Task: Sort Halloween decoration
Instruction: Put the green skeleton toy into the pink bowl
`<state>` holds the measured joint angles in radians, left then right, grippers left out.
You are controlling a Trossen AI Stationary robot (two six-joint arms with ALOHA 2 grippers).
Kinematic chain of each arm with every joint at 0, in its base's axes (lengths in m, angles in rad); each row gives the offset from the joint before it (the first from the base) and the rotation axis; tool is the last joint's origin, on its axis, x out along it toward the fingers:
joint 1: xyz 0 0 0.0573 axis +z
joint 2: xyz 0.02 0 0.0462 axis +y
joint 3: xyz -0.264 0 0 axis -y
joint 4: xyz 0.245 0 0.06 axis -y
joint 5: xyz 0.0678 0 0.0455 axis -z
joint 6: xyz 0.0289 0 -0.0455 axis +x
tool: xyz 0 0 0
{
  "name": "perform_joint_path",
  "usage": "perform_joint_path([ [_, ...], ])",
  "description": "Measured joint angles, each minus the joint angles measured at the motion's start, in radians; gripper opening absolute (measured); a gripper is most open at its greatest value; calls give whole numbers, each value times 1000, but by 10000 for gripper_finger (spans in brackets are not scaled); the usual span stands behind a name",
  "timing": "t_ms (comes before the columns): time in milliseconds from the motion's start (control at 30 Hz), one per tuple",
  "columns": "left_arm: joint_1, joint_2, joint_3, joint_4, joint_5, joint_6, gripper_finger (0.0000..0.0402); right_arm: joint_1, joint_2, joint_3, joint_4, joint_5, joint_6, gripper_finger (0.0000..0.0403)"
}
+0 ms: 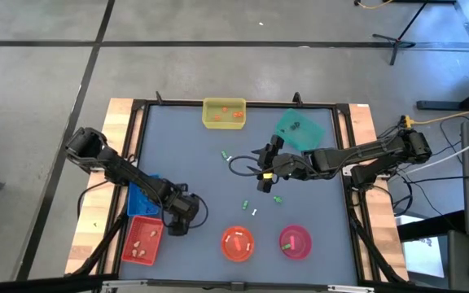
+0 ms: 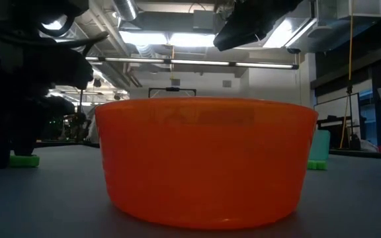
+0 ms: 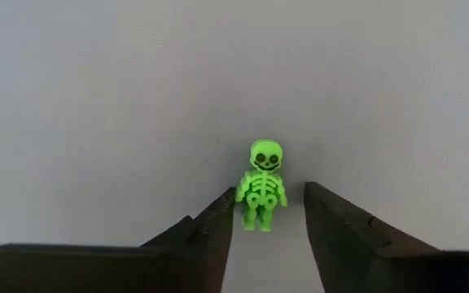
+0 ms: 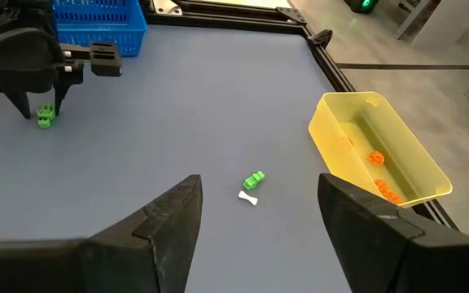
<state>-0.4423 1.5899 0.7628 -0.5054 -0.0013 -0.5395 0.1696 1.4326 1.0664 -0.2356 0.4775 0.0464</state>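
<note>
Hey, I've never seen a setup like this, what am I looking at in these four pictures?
Two dark robot arms work at a grey table, sorting tiny Halloween trinkets into coloured trays and bowls. One picture looks straight down. One sits at table height, filled by the orange bowl. The other two come from cameras on each arm's wrist. The left gripper is down at the table, its jaws open on either side of a green skeleton, not yet gripping it. The right gripper hangs open above the table's middle, holding nothing. Ahead of it lie a green trinket, a white bone and a yellow tray.
</note>
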Motion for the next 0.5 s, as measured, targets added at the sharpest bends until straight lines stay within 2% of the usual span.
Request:
perform_joint_path([
  [500, 0, 3, 2, -3, -8, 0, 44, 0, 0, 0, 1, 0, 1, 246],
])
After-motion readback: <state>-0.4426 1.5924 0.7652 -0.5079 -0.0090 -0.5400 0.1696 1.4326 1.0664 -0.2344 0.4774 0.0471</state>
